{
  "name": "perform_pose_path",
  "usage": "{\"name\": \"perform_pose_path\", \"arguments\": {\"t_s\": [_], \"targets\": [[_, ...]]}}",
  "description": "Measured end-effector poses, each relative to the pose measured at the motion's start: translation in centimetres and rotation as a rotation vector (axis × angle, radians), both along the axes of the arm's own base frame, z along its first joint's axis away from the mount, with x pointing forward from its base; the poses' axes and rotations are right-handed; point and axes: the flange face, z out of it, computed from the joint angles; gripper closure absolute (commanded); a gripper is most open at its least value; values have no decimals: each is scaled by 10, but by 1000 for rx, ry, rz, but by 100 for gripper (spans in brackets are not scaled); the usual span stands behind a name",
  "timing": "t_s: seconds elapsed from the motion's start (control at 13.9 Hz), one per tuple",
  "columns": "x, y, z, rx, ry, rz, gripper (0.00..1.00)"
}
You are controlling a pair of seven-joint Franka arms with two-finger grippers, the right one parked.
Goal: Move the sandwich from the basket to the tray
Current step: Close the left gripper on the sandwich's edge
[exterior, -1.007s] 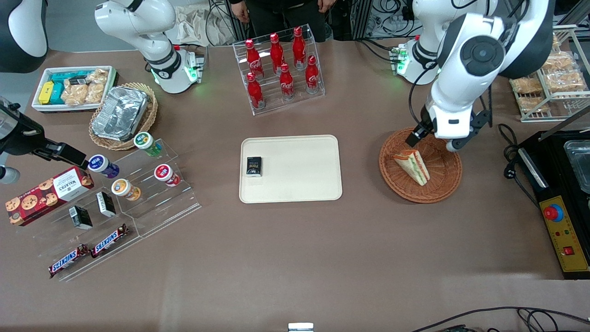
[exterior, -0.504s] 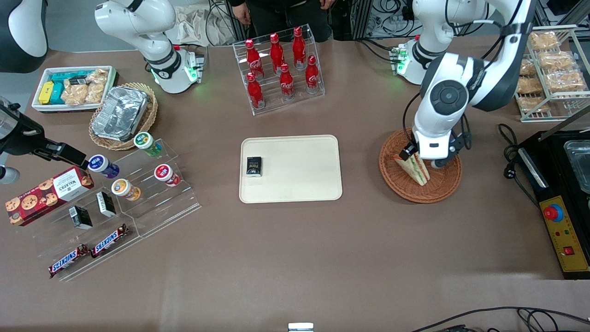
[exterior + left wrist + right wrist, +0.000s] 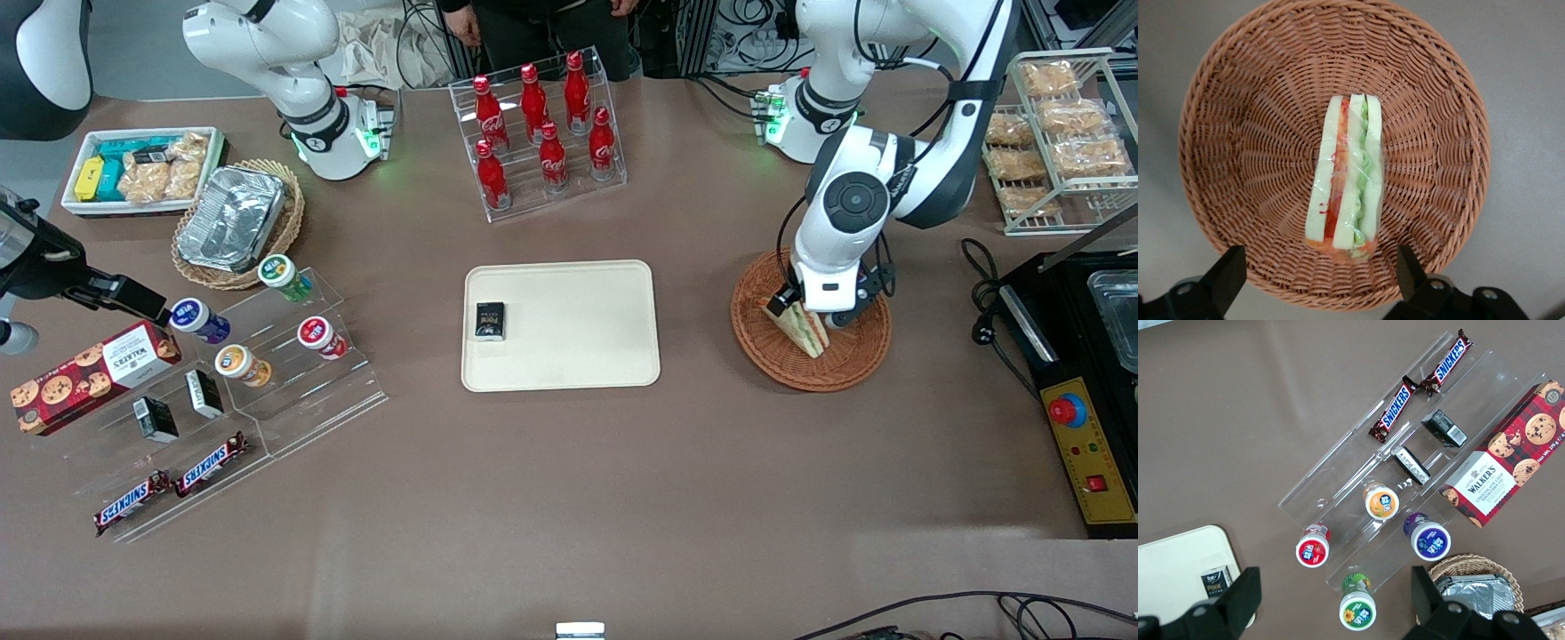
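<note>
— Brown table [image 3: 569,498], one. What do I log on it?

— From my station: one cream tray [image 3: 578,356] at the middle, carrying one small black packet [image 3: 489,321]. One reddish-brown basket [image 3: 773,356] toward the working arm's end, holding one sandwich [image 3: 807,331].

— Sandwich position?

— Standing on edge in the basket's middle, filling layers facing the wrist camera: green, red and pale bands between white bread [image 3: 1346,183]. Not on the tray.

— Claw?

— One claw [image 3: 1315,280], well above the basket. I see its two fingers [image 3: 1225,277] spread apart, one on each side of the sandwich's end, neither touching it as far as I can tell.

— Remaining stock?

— Six red bottles [image 3: 542,133] in a clear rack, farther from the front camera than the tray. Four round cups [image 3: 258,320] and two Snickers bars [image 3: 173,489] on a clear stepped stand, one cookie box [image 3: 89,373] beside it, toward the parked arm's end. One tan basket with one foil container [image 3: 233,218].
</note>
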Motion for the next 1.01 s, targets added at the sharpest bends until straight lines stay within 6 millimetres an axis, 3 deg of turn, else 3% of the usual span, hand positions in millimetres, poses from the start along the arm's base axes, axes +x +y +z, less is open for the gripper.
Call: {"name": "perform_pose_path", "arguments": {"t_s": [0.29,0.36,0.43,0.5,0.58,1.01], "targets": [[4,6,-31,-1,-12,-14,0],[5,8,-41,5,-12,-21,6],[5,12,-50,10,-13,-21,36],[5,15,-57,10,-14,-17,89],[6,18,-61,7,-16,-11,100],[9,18,-58,13,-45,-12,100]]}}
